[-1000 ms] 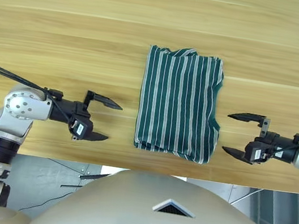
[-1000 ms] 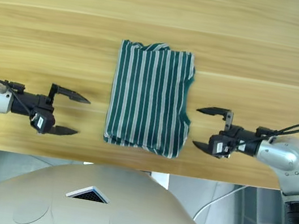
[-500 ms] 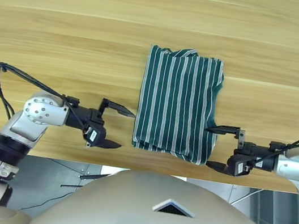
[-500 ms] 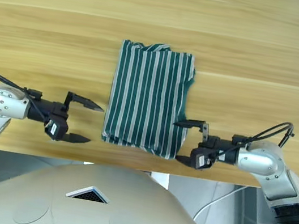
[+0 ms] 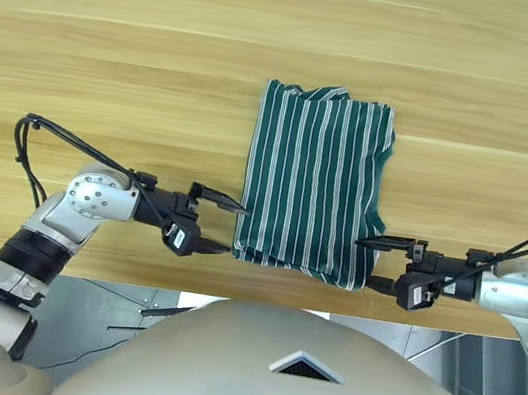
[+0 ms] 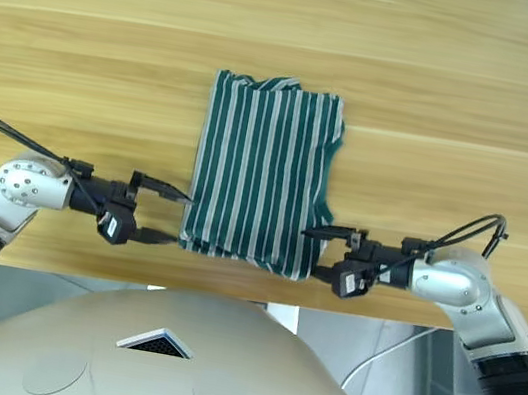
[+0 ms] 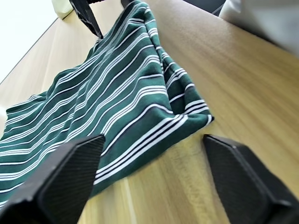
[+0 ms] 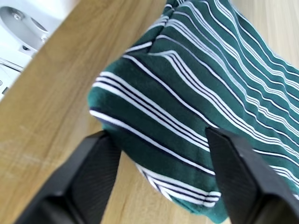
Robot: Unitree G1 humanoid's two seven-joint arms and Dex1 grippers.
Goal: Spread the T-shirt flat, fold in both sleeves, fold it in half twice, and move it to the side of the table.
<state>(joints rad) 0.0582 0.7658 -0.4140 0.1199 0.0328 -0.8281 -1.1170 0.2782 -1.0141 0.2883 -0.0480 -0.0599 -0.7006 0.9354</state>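
Bare light-wood table (image 5: 116,51) lies wide left, right and beyond the folded green white-striped T-shirt (image 5: 315,181); the left gripper (image 5: 235,228) and right gripper (image 5: 365,262) crowd its near corners.

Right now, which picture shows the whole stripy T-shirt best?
The left eye view. It looks straight down on the folded T-shirt, so you see all its edges at once. The right eye view shows much the same. Each wrist view shows one near corner close up.
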